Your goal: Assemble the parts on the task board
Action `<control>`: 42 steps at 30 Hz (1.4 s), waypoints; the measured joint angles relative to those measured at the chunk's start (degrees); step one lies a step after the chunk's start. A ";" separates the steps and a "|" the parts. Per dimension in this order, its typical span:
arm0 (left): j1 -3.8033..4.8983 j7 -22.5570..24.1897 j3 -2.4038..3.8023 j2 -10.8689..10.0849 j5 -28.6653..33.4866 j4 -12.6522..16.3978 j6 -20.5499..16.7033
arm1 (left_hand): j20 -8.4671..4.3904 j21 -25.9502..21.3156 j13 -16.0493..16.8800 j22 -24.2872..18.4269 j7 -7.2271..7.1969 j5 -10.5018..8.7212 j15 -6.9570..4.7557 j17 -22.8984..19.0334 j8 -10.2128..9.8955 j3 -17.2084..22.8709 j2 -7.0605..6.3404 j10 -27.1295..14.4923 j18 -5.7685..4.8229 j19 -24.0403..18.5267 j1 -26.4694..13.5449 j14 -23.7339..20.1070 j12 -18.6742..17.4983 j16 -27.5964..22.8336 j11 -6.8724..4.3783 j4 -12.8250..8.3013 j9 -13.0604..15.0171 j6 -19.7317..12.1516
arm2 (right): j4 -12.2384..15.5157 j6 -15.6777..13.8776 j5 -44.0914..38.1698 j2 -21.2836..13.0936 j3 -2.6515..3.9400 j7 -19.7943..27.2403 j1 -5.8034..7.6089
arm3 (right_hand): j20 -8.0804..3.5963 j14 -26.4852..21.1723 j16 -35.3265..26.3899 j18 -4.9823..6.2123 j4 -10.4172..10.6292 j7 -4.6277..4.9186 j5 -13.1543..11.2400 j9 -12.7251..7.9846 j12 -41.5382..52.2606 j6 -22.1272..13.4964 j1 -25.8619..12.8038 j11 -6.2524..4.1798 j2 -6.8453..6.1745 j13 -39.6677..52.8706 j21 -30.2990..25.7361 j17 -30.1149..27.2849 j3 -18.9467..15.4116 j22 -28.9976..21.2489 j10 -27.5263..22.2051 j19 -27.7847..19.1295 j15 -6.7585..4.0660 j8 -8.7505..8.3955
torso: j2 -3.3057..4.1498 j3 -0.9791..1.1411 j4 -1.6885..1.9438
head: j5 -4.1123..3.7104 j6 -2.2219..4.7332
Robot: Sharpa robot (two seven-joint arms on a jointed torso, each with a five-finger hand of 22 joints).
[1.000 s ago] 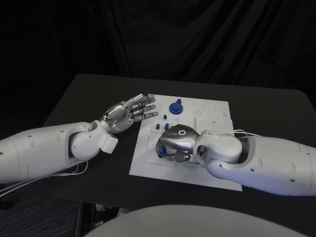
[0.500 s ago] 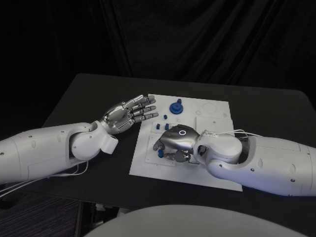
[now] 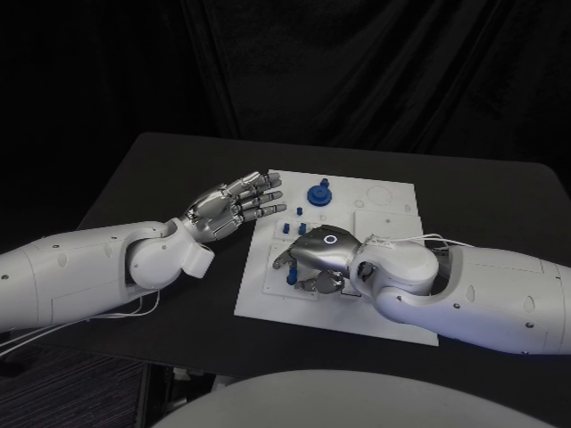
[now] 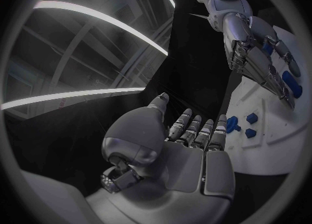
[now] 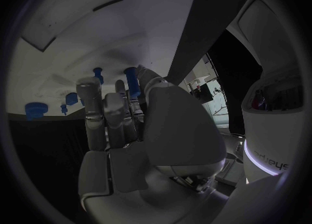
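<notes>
**Right hand settled over the near parts; left hand held off the board**

Meanwhile, almost nothing was seen to move across the last second. The right hand (image 3: 317,259) was kept low over the near-left part of the white task board (image 3: 389,201), its back turned up and its fingers curled down among the small blue parts (image 3: 290,277) lying there. Only a slight shift of those fingers could be made out against the earlier pictures. In the right wrist view a blue peg (image 5: 132,82) was seen at the fingertips, apparently released between the opening thumb and fingers, though the contact itself was partly hidden, so a full release could not be confirmed.

The left hand (image 3: 235,205) was held at about nine o'clock from the board's far half, just off its left edge, with the fingers spread and nothing in them; its place was unchanged.

At roughly twelve o'clock from the right hand a larger blue knobbed piece (image 3: 318,193) stood upright on the board, with a small blue peg (image 3: 297,211) near it towards the left hand.

The stillness was judged to mean that a seating was being settled, not a carry; assembly appeared far from finished.
</notes>
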 measured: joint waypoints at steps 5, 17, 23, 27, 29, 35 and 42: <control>-0.02 -0.01 0.00 -0.11 0.00 0.02 0.01 | 0.00 0.00 0.00 0.00 0.00 0.00 0.00 0.00 0.00 0.00 0.00 0.00 0.00 0.00 0.00 0.00 0.00 0.00 0.00 0.00 0.00 0.00 | 0.38 -0.65 0.27 -1.16 0.04 0.23 0.00 | 0.30 -0.76 -0.47 -0.01 0.51 -0.01 -0.29 -0.52 0.65 -0.01 0.00 0.16 0.00 0.55 -1.38 -0.85 -1.34 0.00 -1.84 -0.72 0.22 0.07 | 0.00 0.00 0.00 | -0.01 0.00; -0.05 0.09 0.00 -1.13 0.01 0.58 -0.26 | 0.00 0.00 0.00 0.00 0.00 0.00 0.00 -0.01 0.23 0.00 -0.23 0.00 0.00 0.00 -0.23 0.00 0.00 0.00 0.00 0.00 0.00 0.00 | 6.24 -6.47 3.93 -11.29 0.40 2.37 6.82 | 0.61 -2.22 -1.12 0.92 2.33 0.81 -1.02 -1.35 3.99 1.65 0.71 0.41 0.24 2.16 -3.33 -2.29 -3.91 -0.01 -6.55 -1.43 0.38 1.06 | 0.00 0.02 -0.02 | -0.90 0.00; -0.06 0.54 0.00 -1.54 0.01 1.12 -0.71 | 0.22 0.00 0.00 0.09 0.10 0.00 0.00 0.06 0.51 0.29 -0.23 -0.41 -0.96 0.21 -0.23 0.00 -0.08 0.29 -0.86 -0.65 0.13 0.53 | 10.85 -8.92 9.65 -19.33 0.34 2.97 10.53 | 0.40 -3.35 -2.35 0.92 3.15 2.02 -0.27 -1.43 8.38 4.97 2.09 -0.02 1.35 3.87 -4.92 -4.05 -3.89 -0.01 -5.49 -2.05 0.07 2.64 | -0.02 0.02 -0.12 | -1.77 0.00; -0.07 1.74 -0.01 -1.68 0.01 1.57 -1.34 | 0.22 0.00 -0.09 -0.18 0.00 0.28 -0.33 0.01 0.76 0.10 -0.53 -0.88 -0.95 0.21 -0.53 -0.33 -0.90 -0.16 -1.74 -1.74 0.13 0.63 | 13.17 -9.71 13.71 -24.26 -0.02 2.97 11.22 | -1.59 -6.14 -6.21 1.42 3.11 2.85 2.29 -0.49 30.58 11.73 3.84 -3.23 1.66 18.14 -10.84 -9.47 -3.57 -0.01 -3.24 -4.38 -2.59 5.22 | -0.07 0.02 -0.23 | -2.83 0.00; -0.07 2.46 -0.01 -1.69 0.01 1.72 -1.64 | 0.17 0.00 -0.09 -0.30 -0.09 0.40 -0.73 -0.08 0.76 0.18 -0.20 -0.88 -0.95 0.19 -0.86 -0.73 -0.90 -0.45 -1.74 -2.02 0.13 0.73 | 13.75 -9.82 15.09 -25.76 -0.07 2.84 11.24 | -2.45 -4.79 -5.71 1.42 3.56 2.35 2.67 0.45 46.63 14.07 3.78 -4.05 1.70 35.45 -9.86 -8.38 -3.36 -0.01 3.16 -3.08 -3.34 6.75 | -0.07 0.01 -0.23 | -3.45 0.00; -0.07 4.78 0.00 -1.85 0.01 2.04 -2.53 | -0.33 0.00 -0.09 -0.33 0.02 0.40 -0.83 -0.09 0.93 0.12 -0.21 -0.89 -0.94 0.09 -0.85 -0.83 -0.90 -0.46 -1.74 -2.08 0.13 0.84 | 14.51 -9.47 18.07 -28.90 -0.11 1.11 9.71 | -3.91 3.22 2.91 0.30 6.08 0.88 2.71 3.91 62.63 15.88 0.89 -5.93 3.51 63.99 3.41 6.34 -4.95 -0.02 24.68 3.61 -4.76 12.14 | -0.11 -0.14 -0.25 | -5.44 0.00; -0.07 6.18 0.00 -2.09 0.02 2.52 -3.09 | -0.33 0.00 -0.09 -0.38 -0.09 0.60 -1.05 -0.09 0.98 0.13 -0.21 -0.68 -0.94 0.09 -0.85 -0.62 -0.67 -0.45 -1.95 -2.08 0.17 1.14 | 14.70 -7.29 19.53 -30.50 -0.25 -5.37 6.14 | -5.24 7.92 11.60 -1.44 7.46 -0.57 2.82 14.18 67.67 10.52 -13.80 -7.03 4.64 66.52 18.15 21.11 -8.10 -0.02 33.08 8.72 -5.86 24.95 | -0.04 -0.12 -0.24 | -6.48 0.00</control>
